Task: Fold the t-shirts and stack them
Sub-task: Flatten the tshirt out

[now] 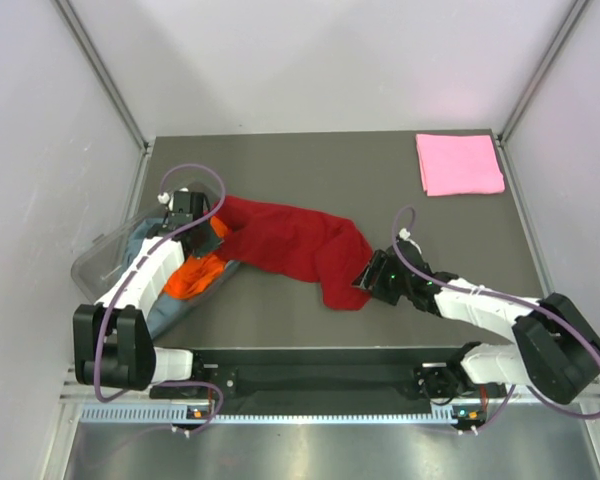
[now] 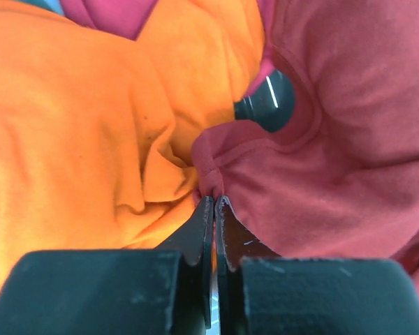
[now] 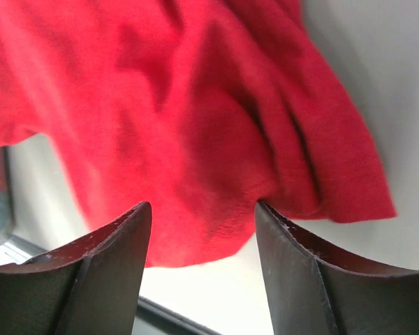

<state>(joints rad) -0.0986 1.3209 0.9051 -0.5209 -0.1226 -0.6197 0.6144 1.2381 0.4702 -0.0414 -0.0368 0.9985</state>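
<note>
A dark red t-shirt [image 1: 290, 240] lies stretched out and crumpled across the middle of the table. My left gripper [image 1: 212, 232] is at its left end. In the left wrist view that gripper [image 2: 214, 199] is shut, pinching a small fold of the dark red t-shirt [image 2: 335, 139] beside an orange t-shirt [image 2: 91, 125]. My right gripper [image 1: 365, 280] is at the shirt's right end. It stands open [image 3: 202, 209], with the red cloth's [image 3: 195, 125] lower edge between its fingertips. A light pink t-shirt [image 1: 458, 163] lies folded at the far right corner.
A clear plastic tub [image 1: 100, 262] stands at the left edge, with the orange t-shirt [image 1: 195, 275] and a grey-blue one [image 1: 170, 310] lying in it. A strip of magenta cloth [image 2: 105, 14] shows above the orange. A dark rounded object [image 2: 269, 101] pokes out of the red cloth.
</note>
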